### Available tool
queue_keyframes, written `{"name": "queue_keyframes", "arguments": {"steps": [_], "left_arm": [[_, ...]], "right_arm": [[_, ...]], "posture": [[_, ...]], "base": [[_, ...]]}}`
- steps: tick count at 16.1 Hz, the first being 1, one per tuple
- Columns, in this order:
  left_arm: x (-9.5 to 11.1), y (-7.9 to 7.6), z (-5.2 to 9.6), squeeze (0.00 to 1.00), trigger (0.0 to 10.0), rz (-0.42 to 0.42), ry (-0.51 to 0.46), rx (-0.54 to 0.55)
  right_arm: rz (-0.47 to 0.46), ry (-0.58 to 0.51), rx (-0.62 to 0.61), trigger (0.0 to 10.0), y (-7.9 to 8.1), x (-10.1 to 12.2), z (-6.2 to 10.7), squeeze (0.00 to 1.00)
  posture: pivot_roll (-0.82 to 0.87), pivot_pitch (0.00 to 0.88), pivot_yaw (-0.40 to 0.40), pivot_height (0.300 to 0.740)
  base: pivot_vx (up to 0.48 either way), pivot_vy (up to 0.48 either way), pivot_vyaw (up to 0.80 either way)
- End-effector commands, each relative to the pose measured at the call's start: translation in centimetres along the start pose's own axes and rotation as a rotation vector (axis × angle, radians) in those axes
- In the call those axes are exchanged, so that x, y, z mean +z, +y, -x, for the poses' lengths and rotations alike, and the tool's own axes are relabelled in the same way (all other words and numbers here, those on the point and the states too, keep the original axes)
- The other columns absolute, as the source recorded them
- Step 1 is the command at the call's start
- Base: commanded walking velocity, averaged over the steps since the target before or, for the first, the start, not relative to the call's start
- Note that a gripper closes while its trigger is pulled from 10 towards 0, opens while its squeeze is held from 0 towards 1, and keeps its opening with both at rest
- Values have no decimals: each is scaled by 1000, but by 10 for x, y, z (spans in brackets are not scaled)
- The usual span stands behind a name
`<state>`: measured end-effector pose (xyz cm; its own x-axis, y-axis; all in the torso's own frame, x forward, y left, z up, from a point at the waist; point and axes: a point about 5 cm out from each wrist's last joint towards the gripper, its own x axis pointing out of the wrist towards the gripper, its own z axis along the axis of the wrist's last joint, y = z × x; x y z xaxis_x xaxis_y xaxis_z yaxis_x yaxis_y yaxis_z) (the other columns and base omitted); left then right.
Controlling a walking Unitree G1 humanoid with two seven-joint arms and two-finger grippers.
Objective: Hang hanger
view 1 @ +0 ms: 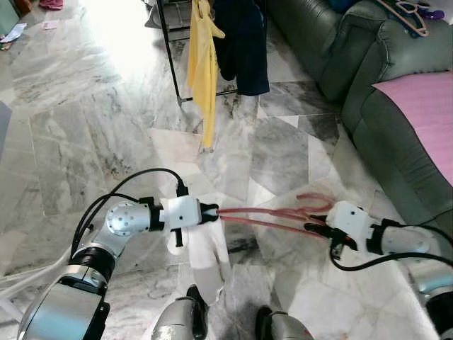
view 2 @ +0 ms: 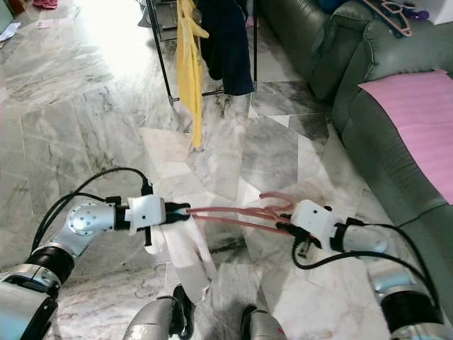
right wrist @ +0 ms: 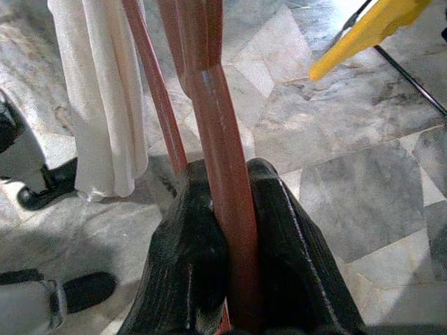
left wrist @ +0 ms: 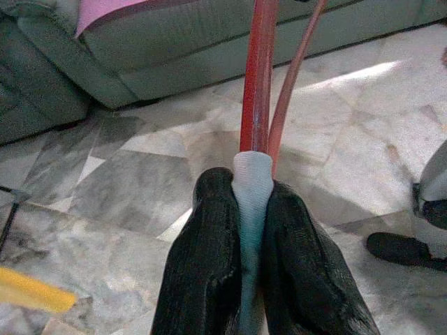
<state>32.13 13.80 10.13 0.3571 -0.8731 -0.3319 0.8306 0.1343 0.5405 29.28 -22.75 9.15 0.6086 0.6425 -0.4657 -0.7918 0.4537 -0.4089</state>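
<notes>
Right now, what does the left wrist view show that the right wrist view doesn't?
Left wrist view alone: the green sofa with a pink cover, and the left end effector shut on white cloth together with the hanger's end. Right wrist view alone: the white garment hanging down and the right end effector shut on the hanger. Both share the red hanger, the marble floor and the yellow garment.

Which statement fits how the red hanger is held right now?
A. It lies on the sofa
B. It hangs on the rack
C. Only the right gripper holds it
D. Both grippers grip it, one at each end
D: the left gripper and right gripper each clamp an end of the red hanger above the floor.
</notes>
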Motion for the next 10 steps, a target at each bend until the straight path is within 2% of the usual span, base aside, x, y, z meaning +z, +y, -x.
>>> {"name": "queue_keyframes", "arguments": {"steps": [1,2,3,4,5,6,7,8,9,10], "left_arm": [[23,2,-20,0,9333,-97,-120,-27],[23,1,-20,0,3686,-100,-118,-30],[23,2,-19,0,0,-104,-117,-33],[23,2,-19,0,0,-109,-113,-32],[23,2,-19,0,235,-109,-112,-32],[23,3,-19,0,2588,-111,-109,-32],[23,3,-20,0,10000,-110,-105,-34],[22,3,-20,0,10000,-101,-104,-31],[22,3,-20,169,10000,-95,-106,-26],[22,4,-21,592,10000,-85,-112,-16]], "right_arm": [[-3,-61,26,0,12,9,-17,0],[-3,-64,31,0,15,9,-19,0],[-3,-65,32,0,16,9,-20,0],[-3,-66,29,0,16,8,-20,0],[-3,-66,27,0,16,8,-20,0],[-3,-65,25,0,16,8,-20,0],[-3,-65,24,0,16,8,-20,0],[-1,-65,22,0,16,7,-20,0],[-1,-65,22,0,16,7,-20,0],[1,-66,22,0,15,7,-20,0]], "posture": [[-128,199,50,740],[-128,200,53,740],[-128,200,55,740],[-128,200,55,740],[-128,201,57,740],[-129,201,58,740],[-129,200,58,740],[-129,200,59,740],[-129,200,59,740],[-129,200,59,740]], "base": [[0,0,0],[0,0,0],[0,0,0],[0,0,0],[0,0,0],[0,0,0],[0,0,0],[0,0,0],[0,0,0],[0,0,0]]}}
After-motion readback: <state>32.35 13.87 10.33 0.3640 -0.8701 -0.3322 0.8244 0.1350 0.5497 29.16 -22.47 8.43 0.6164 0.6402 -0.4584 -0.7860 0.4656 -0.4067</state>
